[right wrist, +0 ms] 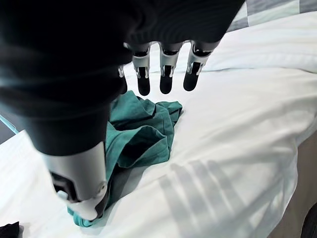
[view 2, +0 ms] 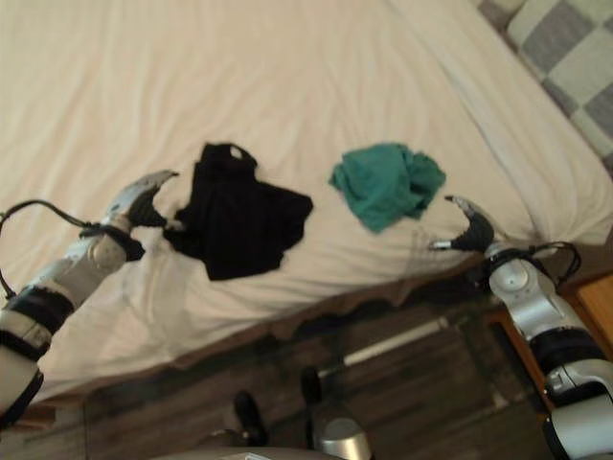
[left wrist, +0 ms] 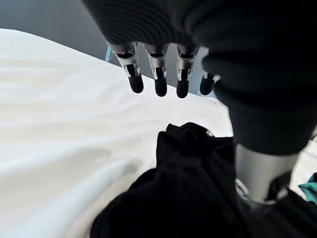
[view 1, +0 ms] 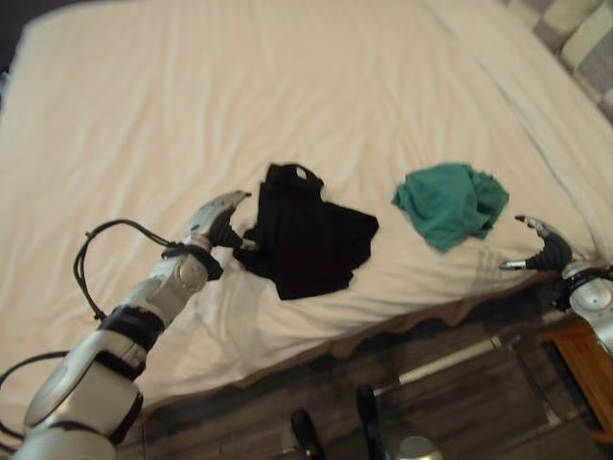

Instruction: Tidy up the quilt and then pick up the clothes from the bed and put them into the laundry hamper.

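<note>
A black garment lies crumpled near the front edge of the cream quilt, which is spread flat over the bed. A teal garment lies bunched to its right. My left hand hovers at the black garment's left edge, fingers straight and open, thumb over the black cloth. My right hand hangs just right of the teal garment by the bed's edge, fingers extended, holding nothing.
A grey-and-white checked pillow lies at the bed's far right corner. Dark wooden floor runs along the bed's front. A brown wooden piece of furniture stands at the right, below my right arm.
</note>
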Available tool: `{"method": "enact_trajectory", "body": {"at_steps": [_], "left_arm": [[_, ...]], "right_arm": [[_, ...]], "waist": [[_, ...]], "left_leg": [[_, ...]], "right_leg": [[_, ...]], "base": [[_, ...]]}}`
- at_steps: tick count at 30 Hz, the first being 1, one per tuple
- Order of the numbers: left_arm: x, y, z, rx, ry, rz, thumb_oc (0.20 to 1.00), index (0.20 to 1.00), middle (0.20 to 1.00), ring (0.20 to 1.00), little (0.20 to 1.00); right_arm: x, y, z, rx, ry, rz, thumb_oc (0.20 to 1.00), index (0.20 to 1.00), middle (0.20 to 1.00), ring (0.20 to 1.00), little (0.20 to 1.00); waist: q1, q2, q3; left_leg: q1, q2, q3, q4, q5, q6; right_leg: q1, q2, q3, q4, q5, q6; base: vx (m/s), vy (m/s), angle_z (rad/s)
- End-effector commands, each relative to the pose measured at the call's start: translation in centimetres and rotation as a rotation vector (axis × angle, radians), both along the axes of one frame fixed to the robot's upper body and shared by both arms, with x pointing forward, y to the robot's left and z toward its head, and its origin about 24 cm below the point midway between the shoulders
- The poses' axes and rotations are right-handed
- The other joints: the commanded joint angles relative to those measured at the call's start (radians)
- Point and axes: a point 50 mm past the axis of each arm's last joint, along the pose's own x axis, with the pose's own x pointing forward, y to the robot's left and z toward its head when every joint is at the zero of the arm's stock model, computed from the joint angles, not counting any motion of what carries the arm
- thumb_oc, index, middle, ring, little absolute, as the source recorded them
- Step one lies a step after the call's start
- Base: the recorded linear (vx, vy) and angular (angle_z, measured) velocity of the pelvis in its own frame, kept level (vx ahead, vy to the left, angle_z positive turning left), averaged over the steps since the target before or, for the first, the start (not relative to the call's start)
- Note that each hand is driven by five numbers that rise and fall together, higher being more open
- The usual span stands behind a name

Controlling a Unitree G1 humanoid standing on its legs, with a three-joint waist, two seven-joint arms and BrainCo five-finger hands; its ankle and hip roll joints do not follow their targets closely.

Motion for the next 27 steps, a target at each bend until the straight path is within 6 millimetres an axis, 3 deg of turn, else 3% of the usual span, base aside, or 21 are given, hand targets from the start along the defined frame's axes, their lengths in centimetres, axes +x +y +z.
{"method": "enact_trajectory", "body": {"at_steps": [1, 7, 9, 10, 11, 12, 13, 14, 18, 21, 24, 26, 27], "left_arm": [[1.7, -0.8, 2.9, -0.014, -0.122, -0.011, 1.0, 1.0, 1.0, 1.0, 1.0], [2.9, -4.1, 2.7, -0.071, -0.075, -0.13, 1.0, 1.0, 1.0, 1.0, 1.0], [3.0, -6.8, 1.6, -0.097, -0.044, -0.209, 1.0, 1.0, 1.0, 1.0, 1.0], [3.0, -7.1, 1.4, -0.103, -0.042, -0.219, 1.0, 1.0, 1.0, 1.0, 1.0], [2.7, -9.1, 0.8, -0.155, -0.033, -0.285, 0.558, 0.558, 0.558, 0.558, 0.558], [2.7, -9.5, 0.7, -0.161, -0.032, -0.302, 0.517, 0.517, 0.517, 0.517, 0.517], [2.6, -10.2, 0.6, -0.166, -0.033, -0.322, 0.407, 0.407, 0.407, 0.407, 0.407], [2.6, -10.7, 0.6, -0.171, -0.036, -0.34, 0.219, 0.219, 0.219, 0.219, 0.219], [2.0, -13.2, 1.1, -0.214, -0.042, -0.427, 0.2, 0.2, 0.2, 0.2, 0.2], [1.4, -13.2, 2.1, -0.246, -0.043, -0.465, 0.2, 0.2, 0.2, 0.2, 0.2], [0.6, -10.9, 3.3, -0.243, -0.038, -0.459, 0.2, 0.2, 0.2, 0.2, 0.2], [0.1, -8.0, 4.4, -0.244, -0.036, -0.405, 0.2, 0.2, 0.2, 0.2, 0.2], [-0.5, -5.5, 5.2, -0.236, -0.045, -0.344, 0.2, 0.2, 0.2, 0.2, 0.2]], "right_arm": [[1.9, 2.0, 4.3, 0.043, -0.169, 0.083, 1.0, 1.0, 1.0, 1.0, 1.0], [3.8, 5.3, 8.7, -0.021, -0.279, 0.204, 1.0, 1.0, 1.0, 1.0, 1.0], [4.6, 6.6, 10.8, -0.082, -0.31, 0.229, 1.0, 1.0, 1.0, 1.0, 1.0], [4.7, 6.7, 11.0, -0.091, -0.312, 0.231, 1.0, 1.0, 1.0, 1.0, 1.0], [5.1, 7.3, 12.0, -0.134, -0.319, 0.228, 1.0, 1.0, 1.0, 1.0, 1.0], [5.2, 7.4, 12.2, -0.144, -0.321, 0.225, 1.0, 1.0, 1.0, 1.0, 1.0], [5.3, 7.5, 12.4, -0.158, -0.318, 0.22, 1.0, 1.0, 1.0, 1.0, 1.0], [5.5, 7.5, 12.7, -0.164, -0.317, 0.214, 1.0, 1.0, 1.0, 1.0, 1.0], [6.6, 6.9, 14.5, -0.227, -0.305, 0.119, 1.0, 1.0, 1.0, 1.0, 1.0], [7.1, 5.4, 16.0, -0.249, -0.272, 0.01, 1.0, 1.0, 1.0, 1.0, 1.0], [7.1, 2.9, 17.1, -0.251, -0.224, -0.137, 1.0, 1.0, 1.0, 1.0, 1.0], [6.5, 0.0, 17.2, -0.218, -0.162, -0.302, 1.0, 1.0, 1.0, 1.0, 1.0], [5.6, -2.5, 17.0, -0.186, -0.103, -0.437, 1.0, 1.0, 1.0, 1.0, 1.0]], "waist": [[-0.009, -0.043, 0.041], [-0.047, -0.029, 0.125], [-0.057, -0.026, 0.146], [-0.057, -0.025, 0.148], [-0.058, -0.022, 0.157], [-0.058, -0.021, 0.158], [-0.056, -0.02, 0.16], [-0.054, -0.019, 0.162], [-0.023, -0.006, 0.174], [0.019, 0.013, 0.188], [0.064, 0.037, 0.202], [0.1, 0.061, 0.215], [0.131, 0.081, 0.219]], "left_leg": [[0.037, 0.037, 0.039, -0.004, -0.074, -0.046], [-0.037, 0.029, 0.057, 0.005, -0.052, -0.058], [-0.06, 0.024, 0.059, 0.008, -0.047, -0.065], [-0.062, 0.024, 0.059, 0.008, -0.046, -0.066], [-0.067, 0.021, 0.057, 0.009, -0.045, -0.069], [-0.068, 0.021, 0.056, 0.009, -0.046, -0.07], [-0.069, 0.02, 0.055, 0.009, -0.046, -0.07], [-0.071, 0.02, 0.053, 0.009, -0.045, -0.071], [-0.088, 0.017, 0.034, 0.012, -0.039, -0.079], [-0.105, 0.01, 0.007, 0.015, -0.032, -0.085], [-0.119, 0.001, -0.026, 0.013, -0.026, -0.088], [-0.133, -0.007, -0.05, 0.01, -0.019, -0.092], [-0.148, -0.014, -0.068, 0.007, -0.009, -0.095]], "right_leg": [[-0.028, -0.065, 0.027, -0.021, 0.0, 0.141], [-0.109, -0.057, 0.067, -0.021, 0.016, 0.132], [-0.134, -0.05, 0.078, -0.021, 0.018, 0.128], [-0.136, -0.049, 0.079, -0.021, 0.018, 0.127], [-0.142, -0.047, 0.083, -0.021, 0.018, 0.124], [-0.143, -0.047, 0.083, -0.021, 0.018, 0.124], [-0.144, -0.048, 0.083, -0.02, 0.018, 0.124], [-0.146, -0.049, 0.081, -0.02, 0.018, 0.124], [-0.152, -0.06, 0.055, -0.017, 0.016, 0.123], [-0.155, -0.066, 0.024, -0.015, 0.014, 0.116], [-0.154, -0.075, -0.01, -0.013, 0.008, 0.11], [-0.154, -0.084, -0.043, -0.009, -0.001, 0.105], [-0.158, -0.089, -0.066, -0.005, -0.006, 0.098]], "base": [[-0.2, 0.038, -0.16], [-0.13, 0.07, -0.22], [-0.05, 0.095, -0.08], [-0.03, 0.088, -0.06], [-0.01, 0.043, -0.09], [0.0, 0.031, -0.08], [0.0, 0.0, 0.0], [0.0, 0.0, 0.0], [0.0, -0.064, 0.05], [-0.01, -0.13, 0.18], [-0.01, -0.15, 0.24], [-0.04, -0.187, 0.29], [-0.04, -0.147, 0.48]]}}
